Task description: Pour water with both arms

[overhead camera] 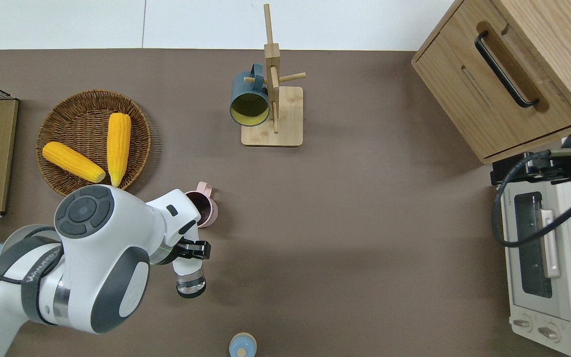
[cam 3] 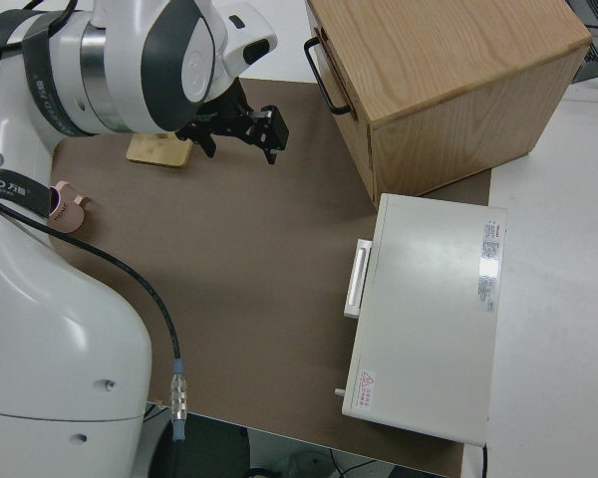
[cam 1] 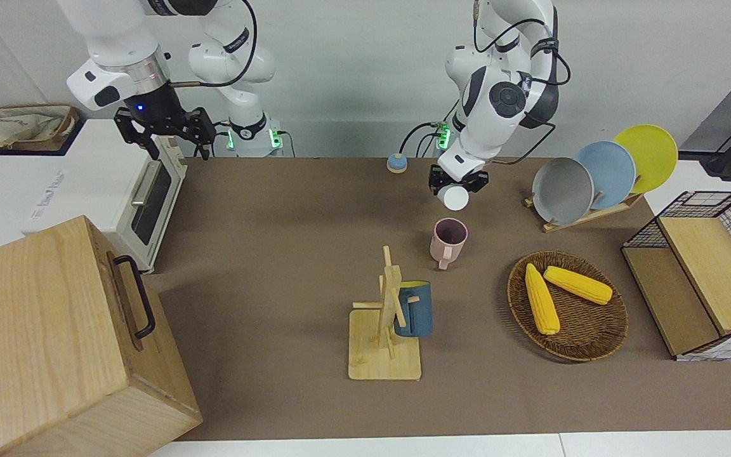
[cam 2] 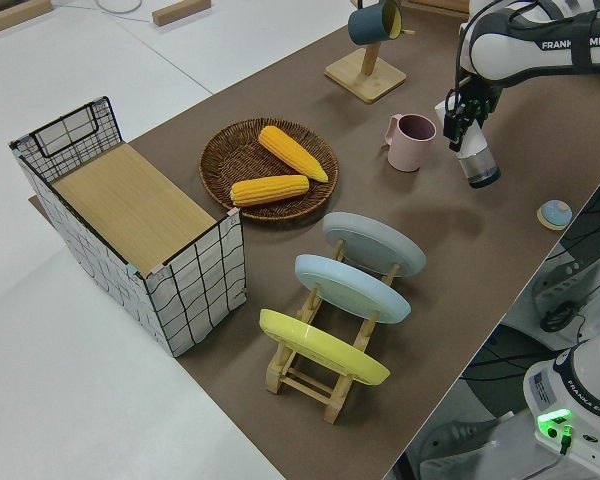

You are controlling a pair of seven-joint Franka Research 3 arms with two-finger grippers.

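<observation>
Clear and round with a white end, the bottle (overhead camera: 189,277) is gripped by the left gripper (overhead camera: 190,258) and tipped over the brown bench (overhead camera: 365,248), close to the smooth pink mug (cam 1: 448,239). Right gripper (cam 1: 164,134) is parked, fingers spread wide.

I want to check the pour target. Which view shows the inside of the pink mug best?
The front view: the pink ceramic mug shows its open mouth and dark inside unobstructed. Overhead, the left arm covers part of its rim. The left side view shows its inside too, but smaller; the right side view only a sliver.
</observation>
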